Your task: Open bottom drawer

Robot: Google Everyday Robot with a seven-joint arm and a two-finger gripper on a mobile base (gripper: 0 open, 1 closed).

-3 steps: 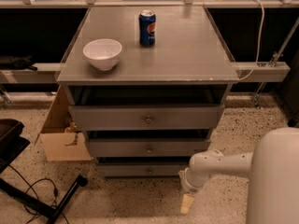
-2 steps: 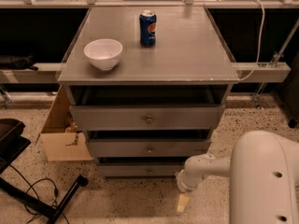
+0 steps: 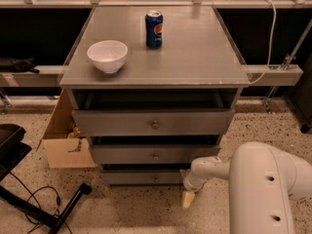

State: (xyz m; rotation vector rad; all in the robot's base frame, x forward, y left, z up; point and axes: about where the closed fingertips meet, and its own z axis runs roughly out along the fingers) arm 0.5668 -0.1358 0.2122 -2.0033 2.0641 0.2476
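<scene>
camera view: my gripper [image 3: 188,198] hangs low by the floor [image 3: 136,213], right of the bottom drawer [image 3: 129,178]; open or closed, cannot tell. risk: approaching off-line, i miss its small knob [image 3: 156,178].

Grey bottom drawer [image 3: 141,178]; cream gripper [image 3: 188,199] low, just beside it; white bowl [image 3: 107,55]; blue can [image 3: 154,29].

Smooth white rounded arm [image 3: 253,194] with two small dark dimples, its cream gripper [image 3: 188,199] near the floor [image 3: 141,213].

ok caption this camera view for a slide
End effector low beside the bottom drawer, not yet on its knob.
</scene>
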